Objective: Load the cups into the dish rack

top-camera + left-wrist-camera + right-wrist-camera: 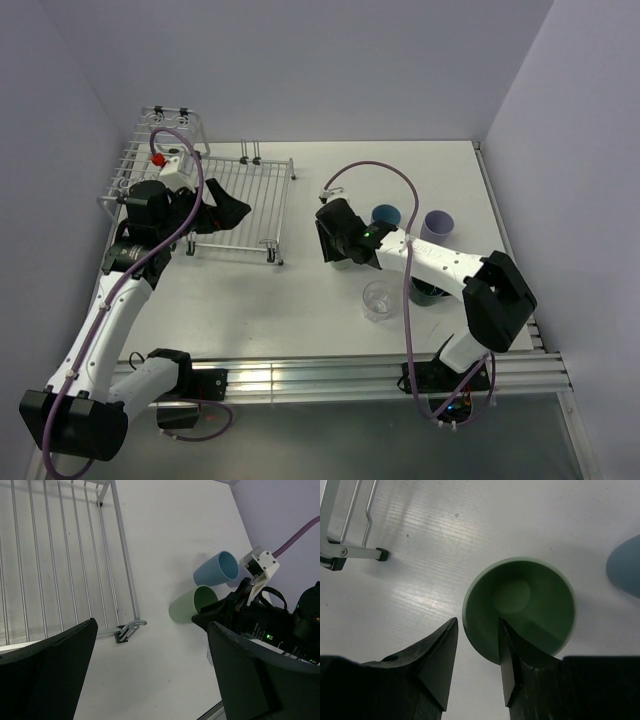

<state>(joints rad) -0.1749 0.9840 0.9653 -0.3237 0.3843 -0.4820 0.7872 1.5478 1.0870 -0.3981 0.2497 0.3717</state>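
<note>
Right gripper (pixel 477 622) is down over the pale green cup (pixel 520 607). One finger (pixel 512 660) is inside the cup and the other is outside its left wall. The jaws are apart and straddle the rim. A sliver of table (pixel 300 310) shows between the outer finger and the wall, so it isn't pinched.

The pale green cup is upright, mouth up, on the table just right of the dish rack's near right foot. The light blue cup (pixel 220 569) is just beside it on the far right, also upright. The two are close, but I cannot tell if they touch.

The lavender cup (pixel 437 225) is right of the blue one, near the table's right edge. The clear glass (pixel 378 298) stands near centre, on the near side of the right gripper and apart from it. The dark green mug (pixel 428 292) is just right of the glass, mostly hidden under the right arm.

The dish rack (pixel 250 195) sits at the far left of the table, flat grid on the right and raised basket at the far left corner. All the cups are on the table.

Left gripper (pixel 150 625) hangs over the rack's near right part, fingers spread wide and holding nothing.

The right arm's wrist has small white print, too small to read, and a green light (pixel 371 236). There is a red knob (pixel 157 158) on the left arm. Purple cables run along both arms.
</note>
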